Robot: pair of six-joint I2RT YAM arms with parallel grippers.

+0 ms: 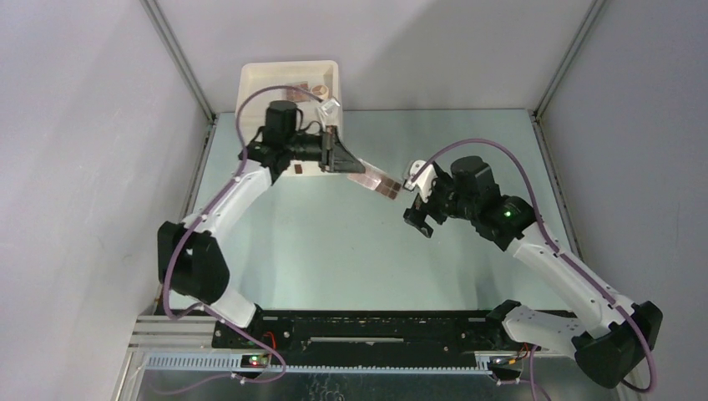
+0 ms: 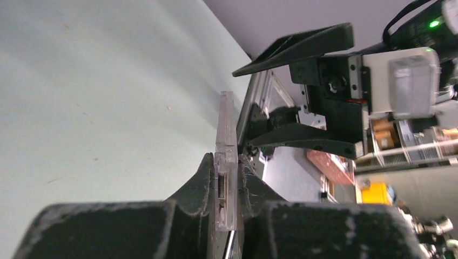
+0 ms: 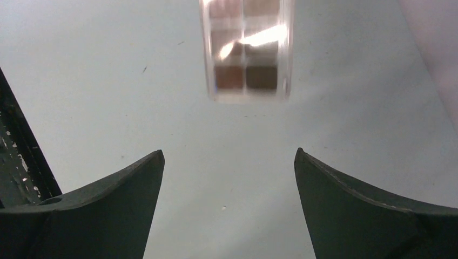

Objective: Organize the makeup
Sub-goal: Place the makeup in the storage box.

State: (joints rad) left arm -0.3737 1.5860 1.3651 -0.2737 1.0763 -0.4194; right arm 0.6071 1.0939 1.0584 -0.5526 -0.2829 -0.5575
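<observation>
Your left gripper (image 2: pixel 226 162) is clenched on one short end of the palette (image 2: pixel 226 132), held edge-on between the pads so the slab sticks straight out ahead of the fingers. Your right gripper (image 3: pixel 229 156) stands wide and empty, with the palette's far end just ahead of its tips and touching neither. To do this step well, I judge you should draw the right arm back first. Then carry the palette level toward the cream drawer box (image 1: pixel 259 79) just behind the left gripper's wrist, going slowly, since only a narrow strip is gripped. The case is hard, clear, glossy plastic, thin and rectangular, with small square pans of pink and brown powder. Such smooth walls may pivot or slip in the pads over the pale, matte bench (image 1: pixel 334 251).
</observation>
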